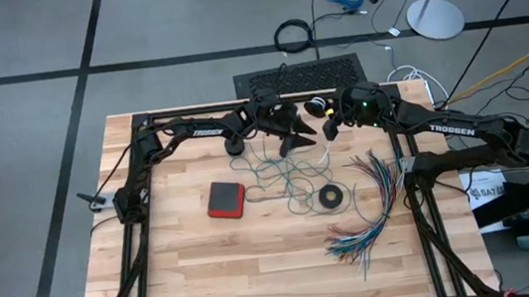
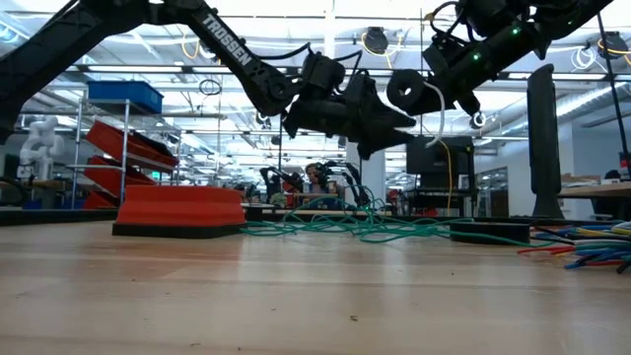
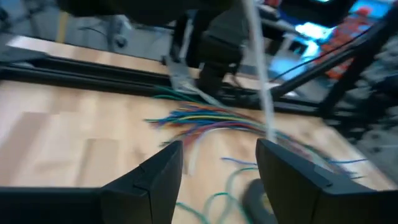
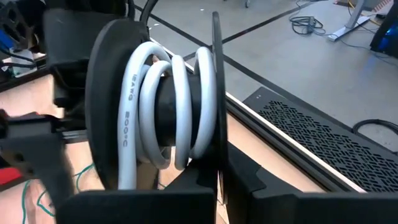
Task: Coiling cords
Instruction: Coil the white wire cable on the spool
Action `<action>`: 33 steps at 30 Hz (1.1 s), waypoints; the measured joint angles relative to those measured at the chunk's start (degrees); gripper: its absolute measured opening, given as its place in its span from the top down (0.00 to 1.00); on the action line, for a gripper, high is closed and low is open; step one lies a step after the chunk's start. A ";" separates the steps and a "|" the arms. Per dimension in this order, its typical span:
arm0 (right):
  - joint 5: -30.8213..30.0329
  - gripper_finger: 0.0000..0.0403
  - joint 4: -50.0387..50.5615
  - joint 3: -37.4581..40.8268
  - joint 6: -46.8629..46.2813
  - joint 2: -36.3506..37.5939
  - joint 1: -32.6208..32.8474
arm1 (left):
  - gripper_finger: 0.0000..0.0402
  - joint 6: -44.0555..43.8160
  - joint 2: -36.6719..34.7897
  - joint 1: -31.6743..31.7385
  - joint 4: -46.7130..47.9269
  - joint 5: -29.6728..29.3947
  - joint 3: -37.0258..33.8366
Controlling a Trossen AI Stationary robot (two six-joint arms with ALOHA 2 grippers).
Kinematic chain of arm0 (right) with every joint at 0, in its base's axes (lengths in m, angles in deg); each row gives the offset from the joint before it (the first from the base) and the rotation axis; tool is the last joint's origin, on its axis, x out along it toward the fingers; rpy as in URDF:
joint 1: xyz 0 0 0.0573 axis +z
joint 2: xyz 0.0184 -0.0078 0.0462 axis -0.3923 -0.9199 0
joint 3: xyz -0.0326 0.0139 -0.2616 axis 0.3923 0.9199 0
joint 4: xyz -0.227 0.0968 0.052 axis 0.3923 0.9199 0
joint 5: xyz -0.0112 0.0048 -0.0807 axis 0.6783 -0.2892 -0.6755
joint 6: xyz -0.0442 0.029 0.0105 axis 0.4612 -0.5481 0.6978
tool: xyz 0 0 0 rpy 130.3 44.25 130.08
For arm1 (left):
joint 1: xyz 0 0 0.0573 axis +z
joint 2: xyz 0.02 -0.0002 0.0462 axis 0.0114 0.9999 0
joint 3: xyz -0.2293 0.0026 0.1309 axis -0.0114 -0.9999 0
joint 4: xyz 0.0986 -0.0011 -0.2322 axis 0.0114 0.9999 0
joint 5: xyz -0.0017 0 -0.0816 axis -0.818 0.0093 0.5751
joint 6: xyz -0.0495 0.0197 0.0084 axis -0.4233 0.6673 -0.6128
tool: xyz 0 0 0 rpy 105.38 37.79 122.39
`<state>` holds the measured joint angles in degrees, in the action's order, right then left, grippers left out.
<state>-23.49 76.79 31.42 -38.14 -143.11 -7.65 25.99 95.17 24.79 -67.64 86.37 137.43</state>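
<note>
The white cord (image 4: 163, 112) sits in several turns on a black spool (image 4: 106, 99), clamped in the right end effector (image 1: 327, 126) and held up above the far side of the surface (image 1: 178, 268); its free length hangs past the left end effector (image 1: 288, 134), whose fingers stand apart on nothing; the loose turns could slip off the spool. The teal cord (image 1: 283, 176) sprawls below, likely to snag the multicoloured wires (image 1: 376, 206).

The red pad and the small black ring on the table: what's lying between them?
Loops of the teal cord sprawl across the wood between the red pad and the black ring, clearest in the high view.
</note>
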 joint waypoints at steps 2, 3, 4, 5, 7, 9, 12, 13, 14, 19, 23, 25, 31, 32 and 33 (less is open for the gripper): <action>-0.02 1.00 0.01 0.04 0.00 -0.01 0.00 | 0.47 -2.51 0.21 0.00 -1.85 3.57 0.00; -0.02 1.00 0.03 0.04 0.02 -0.01 0.00 | 0.47 -4.28 0.26 0.00 -2.61 5.35 0.00; -0.04 1.00 0.03 0.04 0.02 -0.01 0.00 | 0.47 -5.49 0.62 -0.34 -3.86 6.23 0.01; -0.05 1.00 0.01 0.04 0.16 -0.01 0.00 | 0.47 -6.47 0.88 -0.80 -4.85 6.39 0.09; -0.28 1.00 -0.08 0.07 0.22 -0.03 0.00 | 0.47 -7.77 1.16 -1.95 -5.07 6.62 0.04; -0.45 1.00 -0.69 0.09 0.45 -0.03 -0.02 | 0.47 -7.92 1.85 -3.38 -6.04 5.88 0.04; -1.52 1.00 -1.13 0.09 1.07 -0.03 -0.02 | 0.47 -8.81 2.39 -4.74 -6.66 4.49 0.04; -1.53 1.00 -1.30 0.09 1.09 -0.05 -0.02 | 0.47 -9.17 2.53 -4.93 -7.23 4.36 0.04; -1.55 1.00 -1.42 0.09 1.20 -0.06 -0.02 | 0.47 -9.90 2.61 -5.07 -7.39 4.43 0.04; -1.55 1.00 -1.74 0.11 1.51 -0.08 -0.02 | 0.47 -10.74 2.68 -5.05 -8.17 4.37 0.04; -1.51 1.00 -1.77 0.11 1.51 -0.08 -0.02 | 0.47 -10.34 2.71 -5.16 -7.26 1.03 0.04; -1.46 1.00 -1.94 0.11 1.51 -0.08 0.04 | 0.48 -10.05 3.34 -5.25 -8.01 -0.26 0.07; -1.39 1.00 -2.00 0.15 1.53 -0.10 0.07 | 0.48 -10.15 4.68 -5.85 -7.63 -2.67 0.07; -1.41 1.00 -2.09 0.15 1.53 -0.08 0.07 | 0.48 -9.86 5.07 -6.02 -7.68 -4.88 0.08; -1.39 1.00 -2.17 0.15 1.52 -0.09 0.07 | 0.48 -9.37 5.30 -6.08 -7.46 -6.38 0.09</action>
<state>-24.88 74.61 31.57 -36.62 -143.20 -7.58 16.63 100.47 18.71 -75.11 79.99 137.52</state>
